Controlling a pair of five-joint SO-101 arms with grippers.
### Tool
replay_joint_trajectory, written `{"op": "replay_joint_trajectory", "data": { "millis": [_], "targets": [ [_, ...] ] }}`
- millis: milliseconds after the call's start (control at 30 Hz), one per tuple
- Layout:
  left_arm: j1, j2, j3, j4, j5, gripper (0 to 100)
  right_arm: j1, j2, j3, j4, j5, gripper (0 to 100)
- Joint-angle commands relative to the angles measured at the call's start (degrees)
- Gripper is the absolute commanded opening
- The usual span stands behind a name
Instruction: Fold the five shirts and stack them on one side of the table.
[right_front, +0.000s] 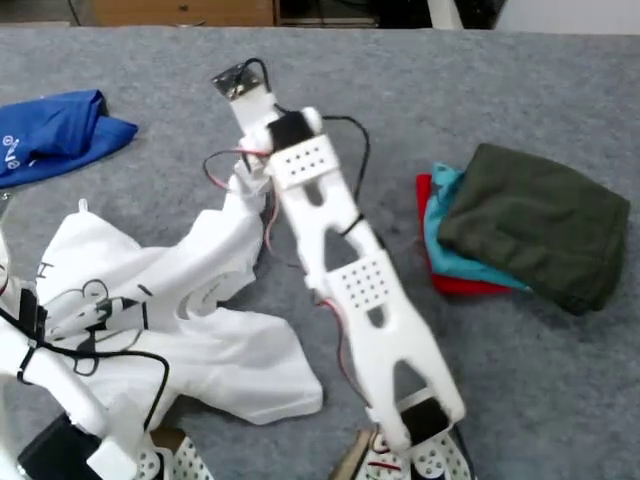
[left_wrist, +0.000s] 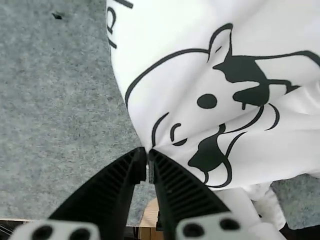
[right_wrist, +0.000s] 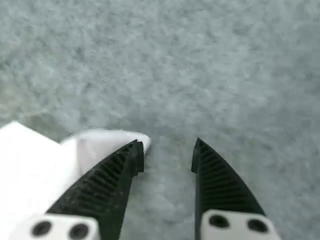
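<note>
Found the white shirt (right_front: 230, 350) crumpled on the table (right_front: 450, 90), front left. Saw the left pincer (left_wrist: 148, 152) pressed together, seemingly on its printed edge, and the right pincer (right_wrist: 168, 150) apart beside a white corner. Needed that corner pinched, then both pulled taut.

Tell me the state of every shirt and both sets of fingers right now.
White shirt: unfolded, crumpled.
Blue shirt: unfolded, bunched up.
Green shirt: folded, on top.
Teal shirt: folded, under the green one.
Red shirt: folded, at the bottom.
Left fingers: shut on the white shirt.
Right fingers: open.
</note>
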Motion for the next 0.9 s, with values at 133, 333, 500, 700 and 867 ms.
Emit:
{"op": "replay_joint_trajectory", "data": {
  "millis": [133, 333, 500, 700, 867],
  "targets": [
    [-0.44, -1.71, -2.46, 0.35, 1.58, 3, -4.26, 3.21, -5.85, -0.09, -7.12, 18.1],
    [-0.44, -1.27, -2.46, 0.35, 1.58, 3, -7.87, 5.32, -5.93, -0.62, -7.03, 17.8],
    [-0.53, -1.27, -2.46, 0.26, 1.58, 3, -8.04, 6.11, -5.93, -0.44, -7.21, 9.2],
    [-0.70, -1.27, -1.05, -0.09, 1.58, 3, -4.44, 5.58, -6.64, 0.70, -7.38, 0.5],
    [-0.35, -1.27, 1.41, -0.09, 1.58, 3, -0.66, 1.54, -8.31, 1.58, -6.95, 0.5]
  ]
}}
